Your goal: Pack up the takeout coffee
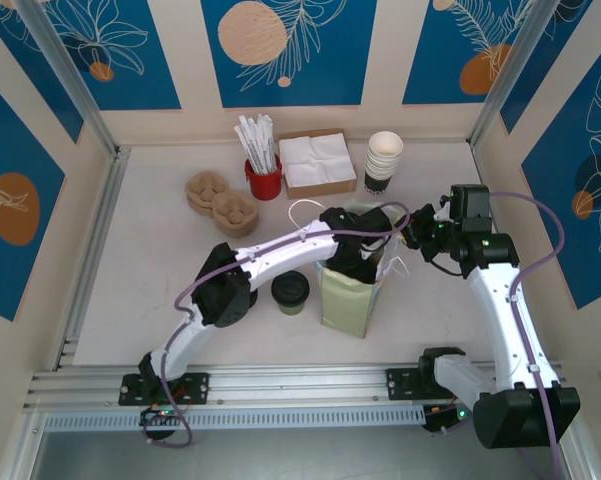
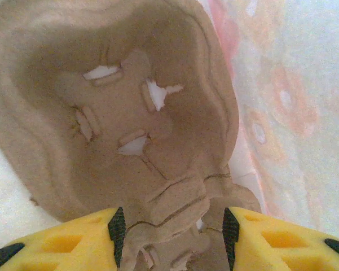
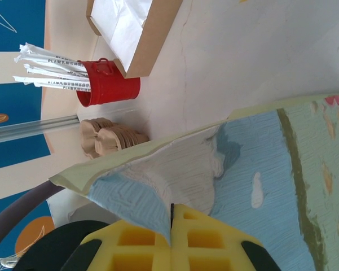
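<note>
1. Reaching down into the paper bag (image 1: 345,300), the left arm covers the bag's mouth in the top view, and its fingers are lost inside.
2. From the left wrist, the left gripper (image 2: 174,237) is seen partly open, with the end of a pulp cup carrier (image 2: 146,124) between its black pads, which both seem to touch it. The fingertips are in view above the bottom edge.
3. From the right wrist, the right gripper (image 3: 171,237) has its yellow fingers pressed together on the bag's rim. In the top view it is too small and dark to read.
4. The takeout coffee (image 1: 290,292) stands upright on the table (image 1: 150,270), lid on, just left of the bag and outside it.
5. Behind the bag stand a red bucket of wrapped straws (image 3: 108,83), a napkin box (image 1: 318,160) and a stack of pulp carriers (image 1: 220,200).
</note>
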You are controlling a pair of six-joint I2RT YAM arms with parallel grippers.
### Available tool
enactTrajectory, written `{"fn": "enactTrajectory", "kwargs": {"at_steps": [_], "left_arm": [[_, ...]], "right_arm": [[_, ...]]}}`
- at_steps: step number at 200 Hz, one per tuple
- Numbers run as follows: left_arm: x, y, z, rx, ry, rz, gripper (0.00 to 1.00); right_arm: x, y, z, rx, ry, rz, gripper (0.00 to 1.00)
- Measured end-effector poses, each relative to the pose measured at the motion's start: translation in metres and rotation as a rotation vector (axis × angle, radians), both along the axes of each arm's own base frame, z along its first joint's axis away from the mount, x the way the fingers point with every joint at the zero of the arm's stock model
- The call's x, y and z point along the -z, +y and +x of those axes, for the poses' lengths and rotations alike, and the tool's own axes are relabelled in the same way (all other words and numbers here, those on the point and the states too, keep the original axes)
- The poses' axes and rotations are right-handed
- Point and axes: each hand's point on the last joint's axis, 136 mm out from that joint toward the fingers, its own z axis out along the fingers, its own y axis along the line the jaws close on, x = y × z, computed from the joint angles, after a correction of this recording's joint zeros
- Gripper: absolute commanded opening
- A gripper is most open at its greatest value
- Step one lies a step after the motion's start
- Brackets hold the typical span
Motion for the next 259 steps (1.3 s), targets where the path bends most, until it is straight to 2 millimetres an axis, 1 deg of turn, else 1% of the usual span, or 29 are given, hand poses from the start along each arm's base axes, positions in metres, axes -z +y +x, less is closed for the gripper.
{"fn": "enactTrajectory", "kwargs": {"at_steps": [30, 81, 208, 259], "left_arm": [[0.006, -0.001, -0.005, 0.010, 0.004, 0.006, 0.51], [0.015, -0.003, -0.005, 0.006, 0.002, 0.001, 0.52], [0.025, -0.013, -0.004, -0.008, 0.004, -0.032, 0.57], [0.029, -0.016, -0.005, -0.003, 0.008, -0.046, 0.59]], "right_arm": [[0.000, 0.001, -0.002, -0.013, -0.009, 0.000, 0.00], [-0.001, -0.001, -0.002, -0.024, -0.025, -0.006, 0.00], [-0.003, -0.007, -0.019, -0.037, -0.045, -0.045, 0.00], [-0.003, -0.008, -0.020, -0.034, -0.041, -0.045, 0.00]]}}
